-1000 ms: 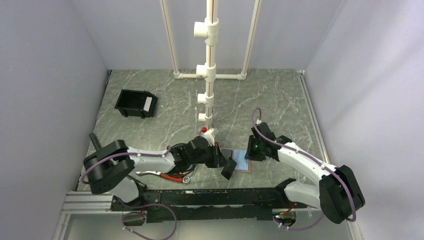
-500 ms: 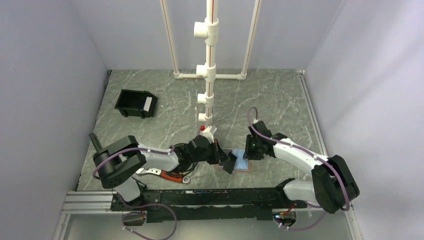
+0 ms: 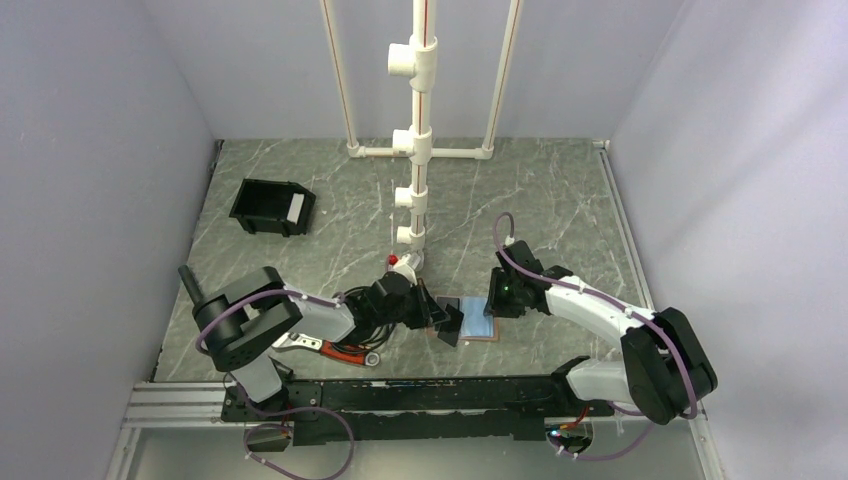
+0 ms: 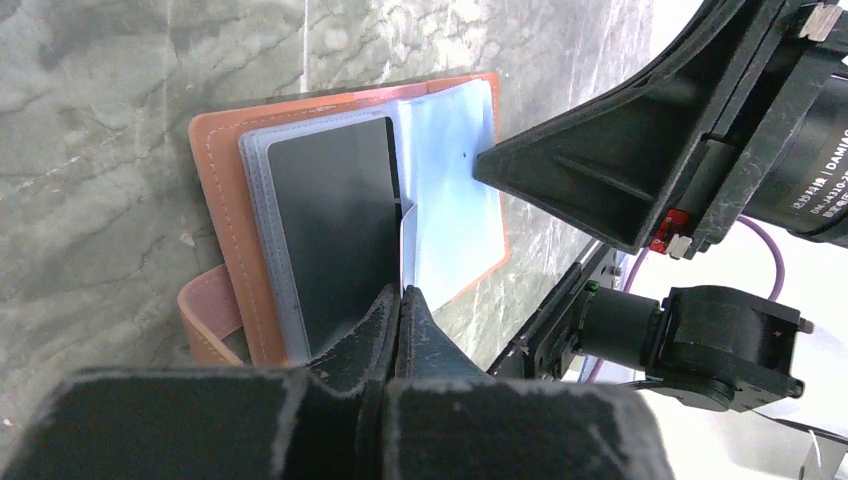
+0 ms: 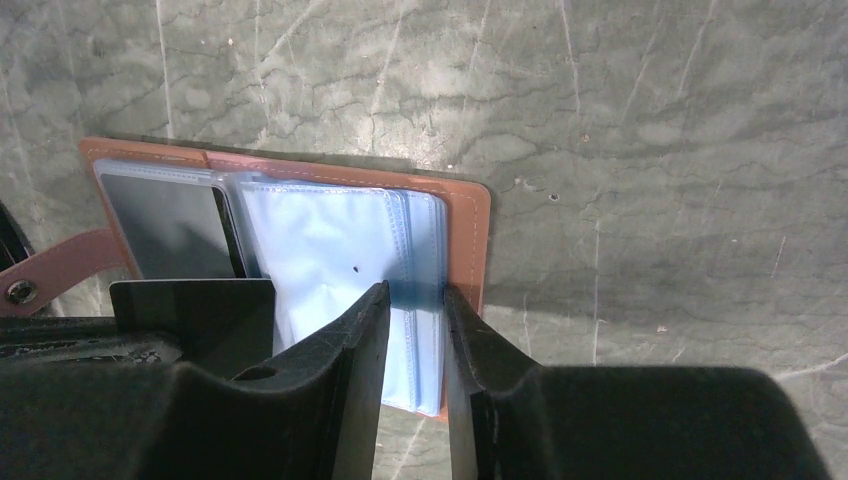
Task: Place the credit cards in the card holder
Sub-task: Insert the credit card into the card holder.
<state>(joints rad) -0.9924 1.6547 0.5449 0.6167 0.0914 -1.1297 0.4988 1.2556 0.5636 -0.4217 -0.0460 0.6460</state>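
When seen from above, card holder point(image 3: 481, 327): small brown leather folding wallet, lying open on the grey marble-look table point(image 3: 330, 230).
Left gripper point(image 3: 441, 318): at the dark half, holding a thin flat dark card point(image 3: 451, 331).
Right gripper point(image 3: 497, 305): on the light blue half.
Left wrist view, left gripper point(image 4: 402, 298): squeezed tight on the card, tip at the fold of the card holder point(image 4: 225, 190).
Right wrist view, right gripper point(image 5: 413, 292): fingers a little apart, tips down on the blue plastic sleeves point(image 5: 320, 240), near the brown rim.
Card point(image 5: 190, 300): over the dark half.
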